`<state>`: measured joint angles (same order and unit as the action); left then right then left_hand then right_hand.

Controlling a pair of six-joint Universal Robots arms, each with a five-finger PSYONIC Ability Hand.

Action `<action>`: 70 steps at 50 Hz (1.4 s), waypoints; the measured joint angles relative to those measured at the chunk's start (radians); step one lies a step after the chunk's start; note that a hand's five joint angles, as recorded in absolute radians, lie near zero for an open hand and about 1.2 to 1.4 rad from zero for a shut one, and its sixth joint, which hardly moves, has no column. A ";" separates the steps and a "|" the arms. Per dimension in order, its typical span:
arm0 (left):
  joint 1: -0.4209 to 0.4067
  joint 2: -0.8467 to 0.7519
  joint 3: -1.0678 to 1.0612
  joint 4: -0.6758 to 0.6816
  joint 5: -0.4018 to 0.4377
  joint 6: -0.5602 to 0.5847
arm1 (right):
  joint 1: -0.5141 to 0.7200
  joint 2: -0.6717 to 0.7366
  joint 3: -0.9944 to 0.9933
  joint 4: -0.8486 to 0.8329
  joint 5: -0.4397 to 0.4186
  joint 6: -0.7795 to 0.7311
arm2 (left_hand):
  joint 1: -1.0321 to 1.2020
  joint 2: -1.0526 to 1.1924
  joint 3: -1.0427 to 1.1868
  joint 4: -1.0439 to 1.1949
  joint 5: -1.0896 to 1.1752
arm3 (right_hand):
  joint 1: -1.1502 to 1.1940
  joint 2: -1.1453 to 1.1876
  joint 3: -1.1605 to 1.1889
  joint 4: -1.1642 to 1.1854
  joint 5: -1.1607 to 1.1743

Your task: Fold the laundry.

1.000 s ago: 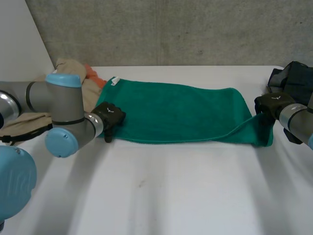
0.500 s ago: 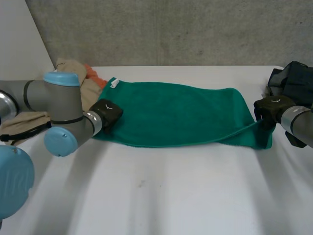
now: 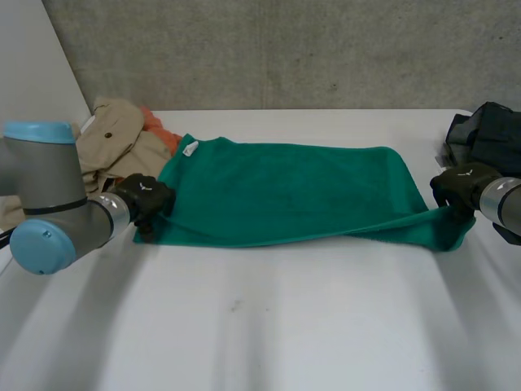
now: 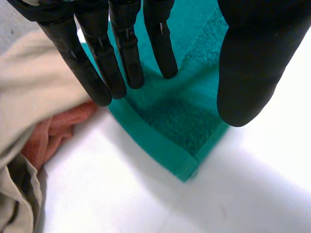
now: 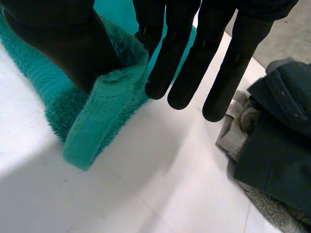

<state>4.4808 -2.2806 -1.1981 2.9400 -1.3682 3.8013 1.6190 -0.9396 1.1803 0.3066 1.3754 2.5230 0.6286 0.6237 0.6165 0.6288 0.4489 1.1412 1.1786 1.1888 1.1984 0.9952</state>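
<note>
Green terry towel (image 3: 285,191) spread lengthwise on the white table (image 3: 285,326). Left hand (image 3: 145,195), fingers straight and thumb apart, lies over its near left corner; right hand (image 3: 460,186) pinches its bunched right end between thumb and finger.

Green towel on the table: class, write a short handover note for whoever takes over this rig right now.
The left hand is open, straight fingers over the green towel at its near corner, beside the beige clothes pile.
The right hand is shut on the towel's opposite end, edge pinched between thumb and fingers, near the dark clothes.
The towel lies stretched lengthwise across the white table.
Done: towel spread out, a hand at each end.
Left: fold it, then likely both piles.
</note>
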 measured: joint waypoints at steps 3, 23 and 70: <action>0.013 -0.003 -0.011 -0.005 0.010 0.008 | -0.001 0.010 -0.005 -0.007 0.008 0.006 | -0.014 -0.001 -0.002 -0.006 -0.003 | 0.000 0.000 0.000 0.000 0.000; 0.042 -0.094 0.038 0.035 0.045 0.088 | 0.045 0.020 0.035 -0.016 0.014 0.002 | -0.057 -0.036 -0.029 -0.048 -0.047 | 0.000 0.000 0.000 0.000 0.000; 0.053 0.240 -0.281 -0.205 -0.042 0.174 | -0.100 -0.180 0.258 0.236 -0.110 -0.388 | 0.512 0.568 0.570 0.563 0.550 | 0.000 0.000 0.000 0.000 0.007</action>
<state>4.5333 -2.0409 -1.4795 2.7351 -1.4097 3.9749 1.5190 -1.1195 1.4379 0.5426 1.2657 2.1349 1.1402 1.1915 1.1860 1.1916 0.9994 1.1412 1.1785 1.1888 1.1983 1.0022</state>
